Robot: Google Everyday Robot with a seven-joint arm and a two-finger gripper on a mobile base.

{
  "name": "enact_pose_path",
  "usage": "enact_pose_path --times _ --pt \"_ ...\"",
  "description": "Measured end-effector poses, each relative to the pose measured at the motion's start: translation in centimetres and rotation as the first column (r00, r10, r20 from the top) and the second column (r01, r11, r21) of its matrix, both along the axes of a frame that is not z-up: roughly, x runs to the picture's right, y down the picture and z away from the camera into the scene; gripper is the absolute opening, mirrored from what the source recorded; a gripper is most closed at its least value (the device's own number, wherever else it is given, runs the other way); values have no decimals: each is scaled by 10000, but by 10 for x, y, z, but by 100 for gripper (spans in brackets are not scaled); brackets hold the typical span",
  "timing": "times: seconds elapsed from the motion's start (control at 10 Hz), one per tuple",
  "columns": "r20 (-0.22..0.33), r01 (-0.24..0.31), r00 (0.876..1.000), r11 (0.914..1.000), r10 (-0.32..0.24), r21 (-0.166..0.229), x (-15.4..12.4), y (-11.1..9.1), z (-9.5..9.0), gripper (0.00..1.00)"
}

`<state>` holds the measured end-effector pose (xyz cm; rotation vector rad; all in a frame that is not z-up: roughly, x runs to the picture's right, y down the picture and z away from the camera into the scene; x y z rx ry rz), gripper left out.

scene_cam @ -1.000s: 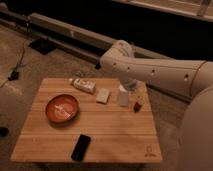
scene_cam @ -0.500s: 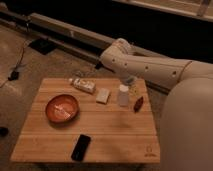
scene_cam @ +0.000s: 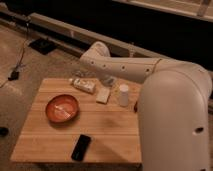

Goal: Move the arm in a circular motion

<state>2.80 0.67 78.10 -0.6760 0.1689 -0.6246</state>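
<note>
Over on the left, a cable trails across the floor to a dark flat box by the wall. Next comes the wooden table, with an orange bowl on its left half and a black phone lying near the front edge. Toward the back edge sit a white bottle lying on its side, a pale block just right of it, and a white-capped bottle standing upright further right.

The arm fills the right side. Its thick near segment rises like a big rounded column at the table's right edge, bends at the top, and sends a slimmer tube running leftward and slightly upward over the back of the table. That tube's long axis lies nearly horizontal, pointing left, and it ends in a bulbous joint above the table's far edge. From there the gripper hangs down just behind the pale block, near the back of the table. I cannot tell how it is set.
</note>
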Motion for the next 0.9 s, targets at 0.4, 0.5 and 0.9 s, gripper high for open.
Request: enact_pose_path --times 0.4,0.5,0.9 --pt "1696 1593 9747 9848 -1458 -687 -75 39 -13 65" --pt "1896 1801 9683 9804 -1624 -798 -81 49 -23 65" --pt "2614 2321 9456 9646 -1936 -1253 -75 100 -84 65"
